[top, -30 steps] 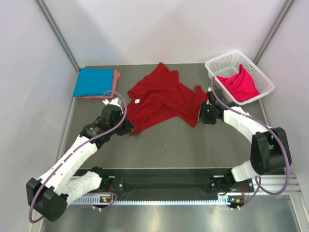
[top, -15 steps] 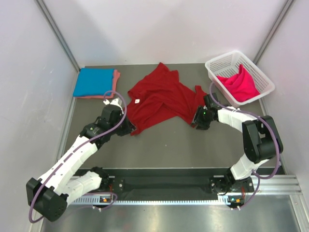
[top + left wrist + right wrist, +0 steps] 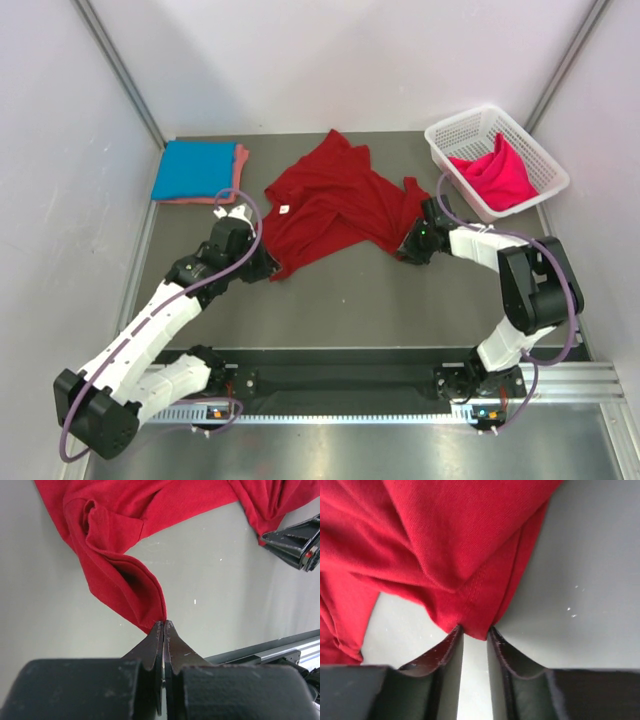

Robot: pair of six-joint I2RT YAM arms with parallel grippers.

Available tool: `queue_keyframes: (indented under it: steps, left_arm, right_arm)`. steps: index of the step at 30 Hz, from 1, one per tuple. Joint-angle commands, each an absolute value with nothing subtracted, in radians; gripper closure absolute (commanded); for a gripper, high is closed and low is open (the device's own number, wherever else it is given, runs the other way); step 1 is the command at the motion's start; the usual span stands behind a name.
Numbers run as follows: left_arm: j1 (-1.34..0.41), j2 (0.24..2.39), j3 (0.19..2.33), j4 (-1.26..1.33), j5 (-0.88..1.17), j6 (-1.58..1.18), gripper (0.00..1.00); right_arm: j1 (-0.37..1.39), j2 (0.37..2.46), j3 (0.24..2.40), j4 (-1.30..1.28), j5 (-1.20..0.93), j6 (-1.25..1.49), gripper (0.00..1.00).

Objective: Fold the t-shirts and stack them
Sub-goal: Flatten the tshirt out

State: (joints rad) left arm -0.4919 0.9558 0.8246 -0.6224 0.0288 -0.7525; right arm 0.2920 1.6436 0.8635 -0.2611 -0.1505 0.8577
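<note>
The left gripper point(image 3: 164, 622) has its jaws pressed tight together on the near-left corner of the dark red t-shirt point(image 3: 330, 200), so the cloth rises in a rolled fold straight from the fingertips. The right gripper point(image 3: 475, 632) sits at the shirt's near-right corner with its jaws narrow, a flat corner of hem lying between the still-open tips and creases running up from that spot. The shirt itself lies rumpled and spread on the grey table point(image 3: 350, 300). Well apart to the shirt's left, the bright blue t-shirt point(image 3: 192, 168) lies folded on the salmon pink t-shirt point(image 3: 241, 158), which shows only at its edges. To the shirt's far right, the hot pink t-shirt point(image 3: 495, 172) lies heaped in the white basket point(image 3: 470, 125).
</note>
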Motion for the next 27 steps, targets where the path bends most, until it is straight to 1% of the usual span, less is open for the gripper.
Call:
queue_keyframes:
  steps: [1,5,7,10,15,19,25,27]
  left_arm:
    - [-0.488,0.925,0.859,-0.64,0.014,-0.729,1.0]
    - [-0.488,0.917,0.876,-0.65,-0.026,-0.724,1.0]
    - [-0.488,0.914,0.902,-0.661,-0.04,-0.718,1.0]
    - [-0.486,0.904,0.968,-0.701,-0.11,-0.704,1.0]
    - [-0.486,0.899,1.126,-0.773,-0.317,-0.647,1.0]
    - [-0.486,0.902,1.265,-0.784,-0.432,-0.598,1.0]
    - [-0.486,0.904,1.388,-0.73,-0.552,-0.514,1.0]
    - [-0.486,0.908,1.422,-0.716,-0.592,-0.471,1.0]
  right_arm:
    - [0.29,1.667,0.85,-0.232,-0.083,0.881,0.75]
    - [0.285,1.68,0.862,-0.241,-0.064,0.83,1.0]
    - [0.285,1.674,0.894,-0.262,-0.066,0.801,1.0]
    - [0.284,1.603,0.964,-0.346,-0.034,0.7,1.0]
    - [0.267,1.398,1.124,-0.543,0.064,0.488,1.0]
    - [0.206,1.278,1.271,-0.609,0.08,0.391,1.0]
    - [0.117,1.235,1.428,-0.666,0.051,0.319,1.0]
    - [0.101,1.239,1.498,-0.684,0.078,0.314,1.0]
